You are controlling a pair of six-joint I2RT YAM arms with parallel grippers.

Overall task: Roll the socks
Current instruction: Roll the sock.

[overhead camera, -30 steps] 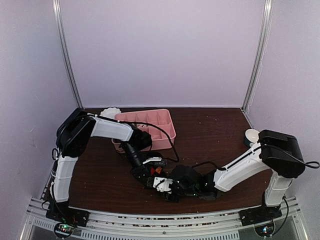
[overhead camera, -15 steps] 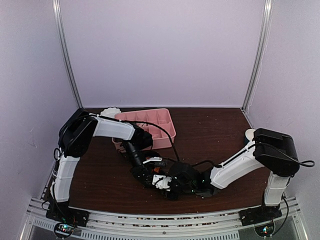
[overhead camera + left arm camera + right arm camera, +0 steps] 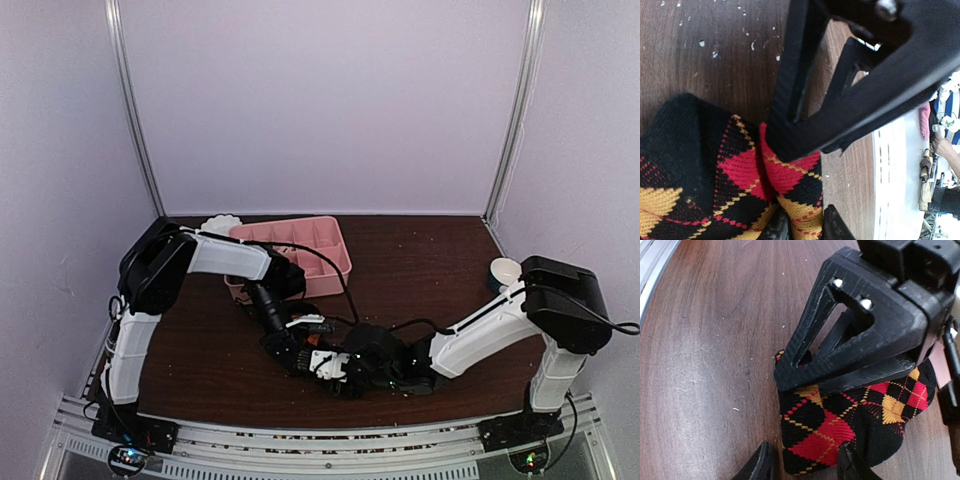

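A black sock (image 3: pixel 850 425) with red, orange and yellow argyle diamonds lies bunched on the brown table near the front edge. My left gripper (image 3: pixel 802 227) is part open around a fold of the same sock (image 3: pixel 740 170), its yellow band between both fingertips. My right gripper (image 3: pixel 805 465) stands open around the sock's end: one fingertip (image 3: pixel 760 462) is clear of the fabric, the other (image 3: pixel 850 465) touches it. In the top view the two grippers meet, the left gripper (image 3: pixel 300 350) and the right gripper (image 3: pixel 335 368), and they hide most of the sock. No cream-white sock shows.
A pink compartment tray (image 3: pixel 300 240) stands at the back left, with a white scalloped dish (image 3: pixel 222 224) behind it. A small white bowl (image 3: pixel 503 270) sits by the right arm. The table's front rail (image 3: pixel 895 175) is close beside the sock.
My right gripper's jaws have spread apart around the sock's end, and the right arm has shifted a little. My left gripper stays part open in the same place.
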